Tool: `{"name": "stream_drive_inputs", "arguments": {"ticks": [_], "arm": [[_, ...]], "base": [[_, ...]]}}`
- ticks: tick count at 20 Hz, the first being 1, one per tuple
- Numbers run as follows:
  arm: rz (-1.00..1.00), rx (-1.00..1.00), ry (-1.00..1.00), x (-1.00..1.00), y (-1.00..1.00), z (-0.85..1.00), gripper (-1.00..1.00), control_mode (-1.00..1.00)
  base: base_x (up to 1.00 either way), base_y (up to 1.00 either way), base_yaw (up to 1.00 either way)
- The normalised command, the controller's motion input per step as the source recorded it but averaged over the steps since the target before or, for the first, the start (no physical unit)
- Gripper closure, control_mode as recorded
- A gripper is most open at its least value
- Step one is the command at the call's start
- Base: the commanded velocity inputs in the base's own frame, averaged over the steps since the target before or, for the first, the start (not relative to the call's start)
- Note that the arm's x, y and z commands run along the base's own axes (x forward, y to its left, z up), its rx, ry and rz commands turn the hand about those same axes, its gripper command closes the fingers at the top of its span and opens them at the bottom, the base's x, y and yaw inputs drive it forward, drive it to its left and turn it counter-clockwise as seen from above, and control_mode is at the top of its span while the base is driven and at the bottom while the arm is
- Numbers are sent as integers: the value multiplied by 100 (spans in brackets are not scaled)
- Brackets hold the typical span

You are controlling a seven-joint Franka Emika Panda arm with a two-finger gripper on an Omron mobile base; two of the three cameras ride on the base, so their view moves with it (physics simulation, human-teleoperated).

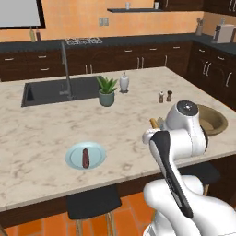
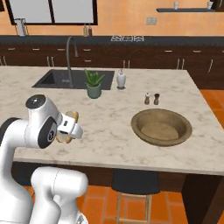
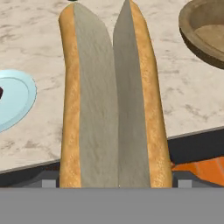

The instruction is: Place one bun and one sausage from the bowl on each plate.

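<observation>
Clearly the gripper [image 2: 70,127] carries a bun [image 3: 113,100], its jaws set wide and clamped across the roll, which stands lengthwise out from the hand above the near edge of the counter [image 1: 138,92]. The bowl [image 2: 162,127] sits to the right and looks emptied, though its near inner wall is hidden. The plate [image 1: 73,159], off to the left, already has a sausage [image 1: 85,158]. The bun looks light and soft, split down the middle; holding it across the crust around its middle, gently, should avoid crushing it.
</observation>
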Motion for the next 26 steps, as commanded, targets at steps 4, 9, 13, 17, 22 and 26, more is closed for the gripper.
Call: {"name": "stream_drive_inputs", "arguments": {"ticks": [4,9,13,17,22,26], "arm": [[0,0,0,0,0,0,100,100],[5,11,3,45,100,25,100,-100],[10,12,21,100,97,-14,100,-100],[12,1,24,99,86,-54,100,-100],[0,-6,15,64,67,-72,100,-100],[0,-8,8,33,6,-82,100,-100]], "base": [[67,99,1],[0,0,0],[0,0,0],[0,0,0],[0,0,0],[0,0,0]]}}
